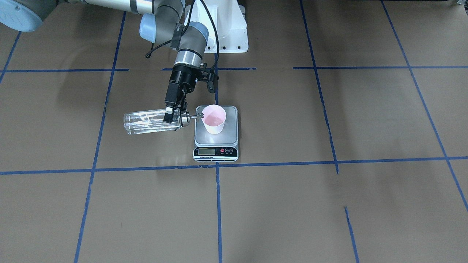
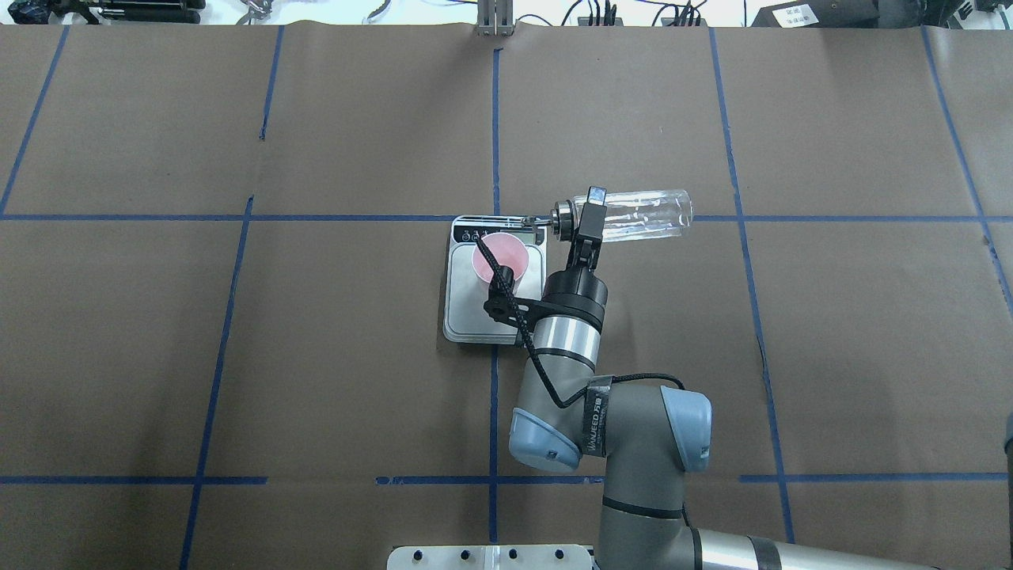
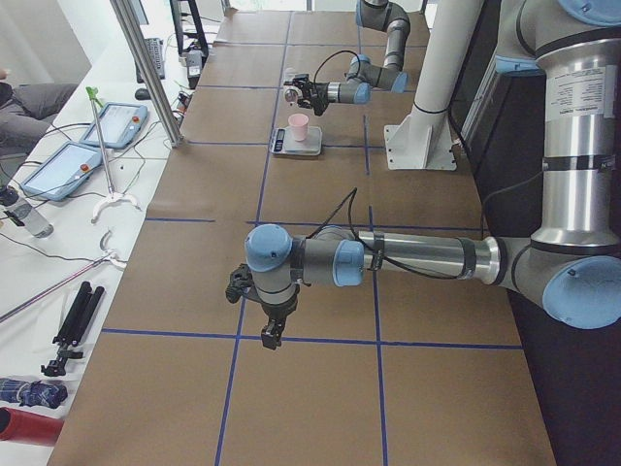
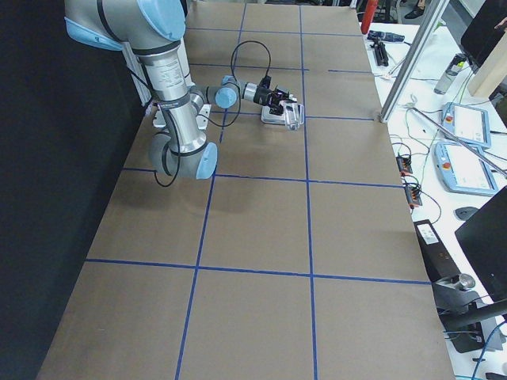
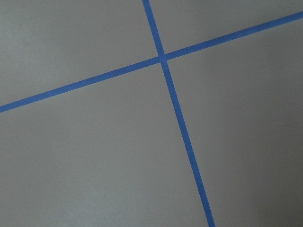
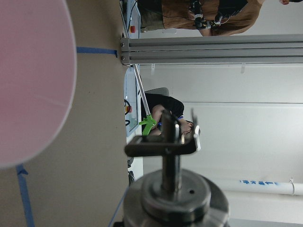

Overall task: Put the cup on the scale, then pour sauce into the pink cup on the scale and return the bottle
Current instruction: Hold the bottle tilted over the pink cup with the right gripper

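The cup stands upright on the silver platform of the scale, near the middle of the table. The scale's display strip is on the side far from the robot. The bottle is held level in the air just beside the cup, on the robot's right, with its metal pourer tip reaching over the cup's rim. The right gripper is clamped across the bottle near its neck. The left gripper hangs low over the table, well apart; I cannot tell whether its fingers are parted or closed.
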Robot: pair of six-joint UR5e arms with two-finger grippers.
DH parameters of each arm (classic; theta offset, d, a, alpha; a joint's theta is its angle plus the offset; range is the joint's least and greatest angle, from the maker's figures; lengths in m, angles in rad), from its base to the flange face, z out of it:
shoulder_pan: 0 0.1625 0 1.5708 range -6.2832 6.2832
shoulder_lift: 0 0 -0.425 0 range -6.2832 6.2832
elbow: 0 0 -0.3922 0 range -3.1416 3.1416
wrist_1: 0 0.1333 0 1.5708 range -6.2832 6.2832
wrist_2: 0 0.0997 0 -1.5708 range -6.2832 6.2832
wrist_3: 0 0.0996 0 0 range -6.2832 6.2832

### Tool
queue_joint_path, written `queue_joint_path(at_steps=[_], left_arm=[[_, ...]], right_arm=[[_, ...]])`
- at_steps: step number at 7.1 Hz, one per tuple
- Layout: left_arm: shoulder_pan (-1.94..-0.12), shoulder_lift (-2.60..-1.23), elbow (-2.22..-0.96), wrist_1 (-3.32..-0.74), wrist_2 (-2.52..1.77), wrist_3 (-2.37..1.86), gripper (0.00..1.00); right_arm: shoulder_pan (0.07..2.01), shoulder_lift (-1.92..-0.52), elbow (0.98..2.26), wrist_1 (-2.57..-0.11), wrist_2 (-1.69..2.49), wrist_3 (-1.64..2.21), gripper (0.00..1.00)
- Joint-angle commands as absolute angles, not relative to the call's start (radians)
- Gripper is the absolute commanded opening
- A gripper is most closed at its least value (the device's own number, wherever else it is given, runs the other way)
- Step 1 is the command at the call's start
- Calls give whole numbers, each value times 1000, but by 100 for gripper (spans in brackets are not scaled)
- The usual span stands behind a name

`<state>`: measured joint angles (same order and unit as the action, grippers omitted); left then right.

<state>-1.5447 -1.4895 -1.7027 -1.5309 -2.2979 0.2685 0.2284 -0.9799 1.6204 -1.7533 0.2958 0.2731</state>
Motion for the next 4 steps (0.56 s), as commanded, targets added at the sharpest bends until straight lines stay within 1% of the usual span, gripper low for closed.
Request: queue_joint_path(at_steps=[1,4], left_arm=[[-1545,-1489,-1703,-1531,-2298,270,100],[-1545,-1489,-1703,-1531,-2296,268,100]], right_arm=[[219,-980,1621,-1753,250,239,0],[207,-992,1620,-1753,212,232,0]])
